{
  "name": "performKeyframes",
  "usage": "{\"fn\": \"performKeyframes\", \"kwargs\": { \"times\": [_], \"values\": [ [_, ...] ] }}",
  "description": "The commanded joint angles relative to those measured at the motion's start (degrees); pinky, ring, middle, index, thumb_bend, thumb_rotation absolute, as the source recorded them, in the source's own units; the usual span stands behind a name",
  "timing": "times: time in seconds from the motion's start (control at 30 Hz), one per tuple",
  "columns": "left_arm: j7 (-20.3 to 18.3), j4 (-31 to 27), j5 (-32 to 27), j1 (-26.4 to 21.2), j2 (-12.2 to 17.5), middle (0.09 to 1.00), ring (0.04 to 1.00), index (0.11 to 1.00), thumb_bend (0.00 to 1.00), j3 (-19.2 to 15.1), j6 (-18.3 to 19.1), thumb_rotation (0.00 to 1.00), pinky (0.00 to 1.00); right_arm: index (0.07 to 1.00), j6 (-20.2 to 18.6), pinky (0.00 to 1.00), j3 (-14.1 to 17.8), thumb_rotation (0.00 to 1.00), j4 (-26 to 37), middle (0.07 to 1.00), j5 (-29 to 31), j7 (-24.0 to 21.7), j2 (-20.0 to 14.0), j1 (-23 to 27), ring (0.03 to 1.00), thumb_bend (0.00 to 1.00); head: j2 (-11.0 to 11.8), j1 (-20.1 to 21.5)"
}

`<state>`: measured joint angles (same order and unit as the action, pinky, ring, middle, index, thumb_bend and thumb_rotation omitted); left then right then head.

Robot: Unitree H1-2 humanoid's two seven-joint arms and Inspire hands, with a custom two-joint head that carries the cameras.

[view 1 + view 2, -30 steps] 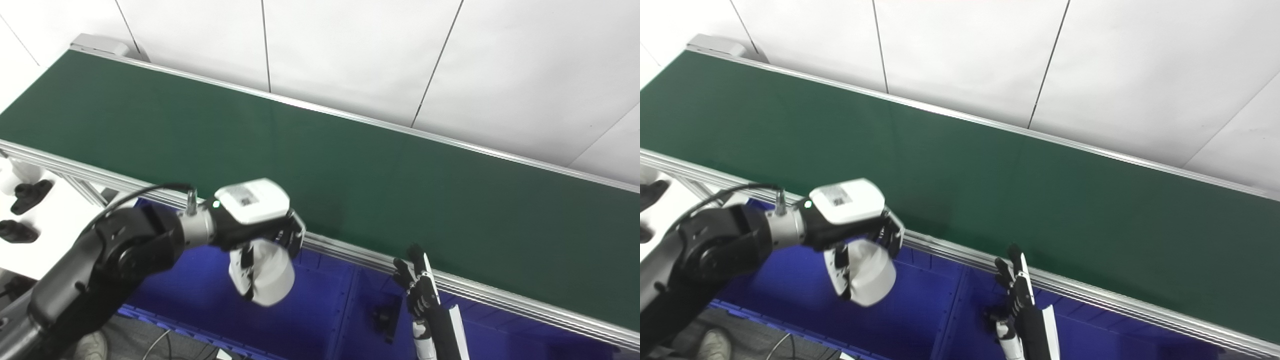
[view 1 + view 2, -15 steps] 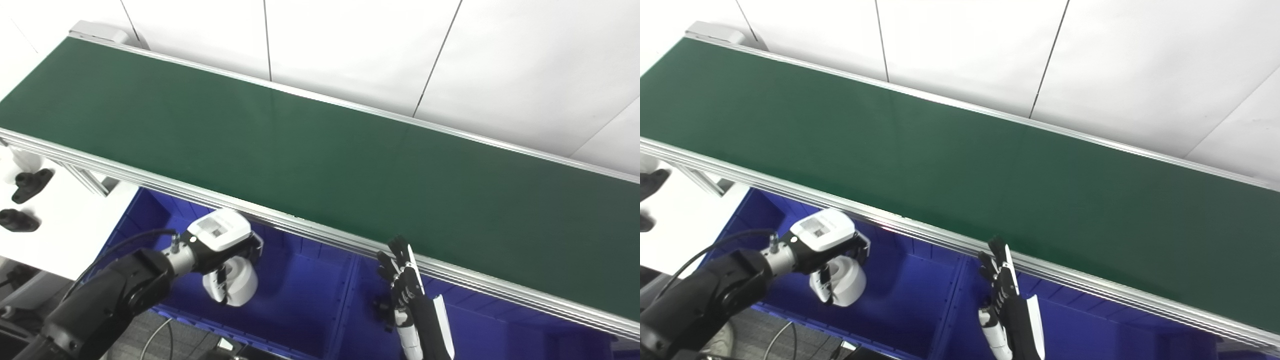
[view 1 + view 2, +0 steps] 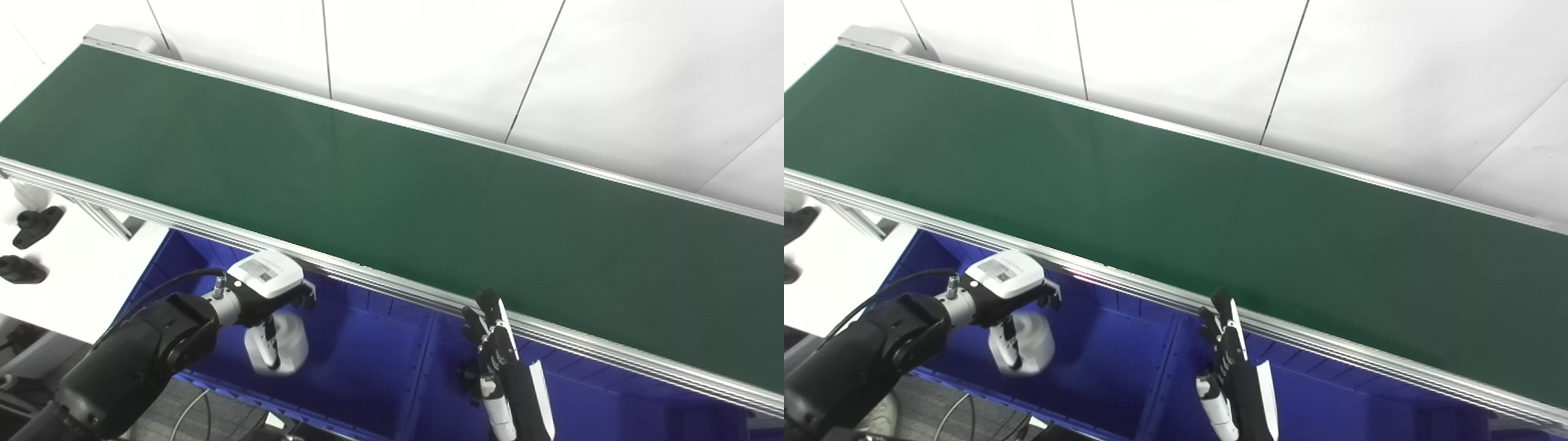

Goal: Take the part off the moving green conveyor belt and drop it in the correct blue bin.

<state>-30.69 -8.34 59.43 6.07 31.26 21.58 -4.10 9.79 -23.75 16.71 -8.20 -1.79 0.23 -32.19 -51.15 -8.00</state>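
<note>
- Lowered from belt height, left hand [image 3: 269, 294] was over the blue bin [image 3: 367, 361], fingers loosening.
- White part [image 3: 275, 348] blurred just beneath it, apparently released.
- Right hand [image 3: 493, 346] stood unclenched, empty.
- Best practice: withdraw straight upward.

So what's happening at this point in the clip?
The left hand is over the left blue bin, below the near rail of the green conveyor belt, with a white cylindrical part blurred just beneath its fingers. Whether the hand is gripping the part or has just let go is unclear. No parts are visible on the belt. The right hand waits with fingers spread near the divider between the bins, holding nothing.
</note>
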Motion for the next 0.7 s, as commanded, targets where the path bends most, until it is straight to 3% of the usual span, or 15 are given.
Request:
{"fn": "performKeyframes", "kwargs": {
  "times": [0.0, 0.2, 0.43, 0.53, 0.6, 0.67],
  "values": [
    [-0.71, -1.85, -1.23, -0.67, 1.85, 0.923, 0.882, 0.911, 1.0, -0.27, -0.09, 0.42, 0.8, 1.0, 1.32, 0.91, -0.52, 0.92, 0.92, 0.981, 0.05, -0.21, 0.95, 0.0, 0.931, 0.83, 0.06, -0.01],
    [-3.85, -2.81, -1.91, -1.32, 2.08, 0.913, 0.876, 0.912, 1.0, 0.19, -0.58, 0.42, 0.85, 1.0, 1.16, 0.9, -0.43, 0.92, 0.77, 0.98, -0.2, -0.17, 0.91, 0.15, 0.927, 0.83, 0.05, 0.06],
    [-6.48, -8.45, -6.96, -0.48, 2.64, 0.865, 0.829, 0.87, 1.0, -1.65, -0.32, 0.41, 0.76, 1.0, 1.02, 0.9, -0.71, 0.92, 0.63, 0.979, -0.73, 0.04, 1.31, 0.09, 0.925, 0.83, -0.09, 0.76],
    [-13.45, -20.29, -19.0, 1.12, 1.68, 0.844, 0.83, 0.829, 1.0, -5.17, 7.96, 0.49, 0.73, 1.0, 1.06, 0.89, -0.82, 0.92, 0.7, 0.982, -0.9, 0.07, 1.42, -0.01, 0.926, 0.84, -0.23, 1.04],
    [-17.02, -26.82, -25.65, 1.63, 1.24, 0.831, 0.823, 0.806, 1.0, -7.03, 13.58, 0.61, 0.69, 1.0, 0.94, 0.89, -0.8, 0.92, 0.81, 0.984, -0.92, 0.08, 1.49, -0.05, 0.925, 0.84, -0.49, 1.38],
    [-20.04, -33.63, -35.11, 1.23, 1.04, 0.828, 0.806, 0.804, 1.0, -9.3, 21.92, 0.67, 0.67, 1.0, 0.7, 0.89, -0.74, 0.92, 0.89, 0.985, -0.88, 0.0, 1.47, 0.08, 0.926, 0.84, -0.61, 1.79]
  ]
}}
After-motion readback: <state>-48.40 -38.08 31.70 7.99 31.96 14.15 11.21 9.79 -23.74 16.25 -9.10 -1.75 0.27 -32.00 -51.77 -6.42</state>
